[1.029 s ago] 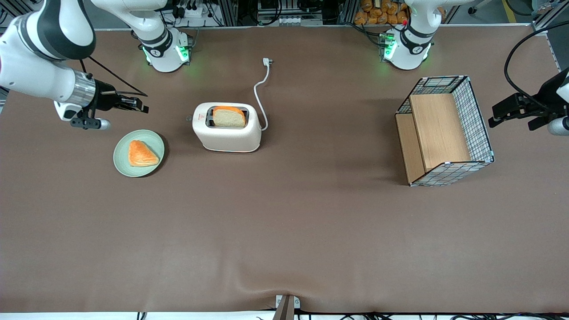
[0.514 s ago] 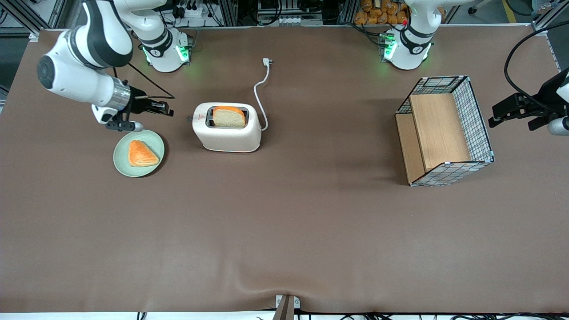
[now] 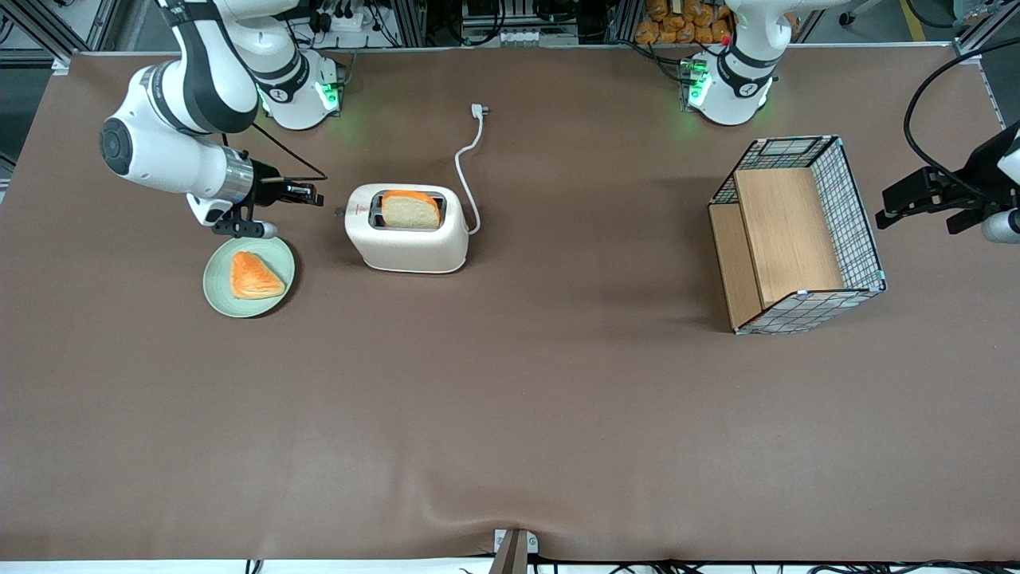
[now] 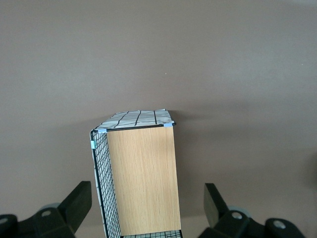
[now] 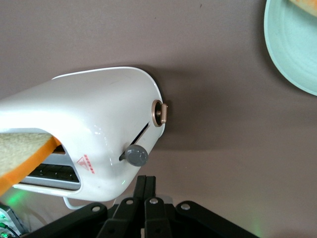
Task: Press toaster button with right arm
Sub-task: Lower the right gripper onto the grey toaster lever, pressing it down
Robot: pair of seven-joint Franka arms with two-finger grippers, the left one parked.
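Just beside toaster button [image 5: 135, 155], shut gripper [image 5: 144, 184], apart from toaster [image 3: 406, 228]

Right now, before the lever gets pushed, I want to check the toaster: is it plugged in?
Unplugged. The toaster has its cord's plug lying loose on the table; the gripper, fingers together, is beside the lever.

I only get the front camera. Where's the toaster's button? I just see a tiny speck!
Observer: The right wrist view shows the toaster button, a round grey knob at one end of a dark slot in the toaster's narrow end.
Operator: Is the claw touching it?
Observer: No. The claw hangs beside that narrow end, its fingers closed together and pointing at the knob, with a gap between them and it.
Operator: Anything else there?
Observer: A small bronze dial sits beside the slot on the same end.
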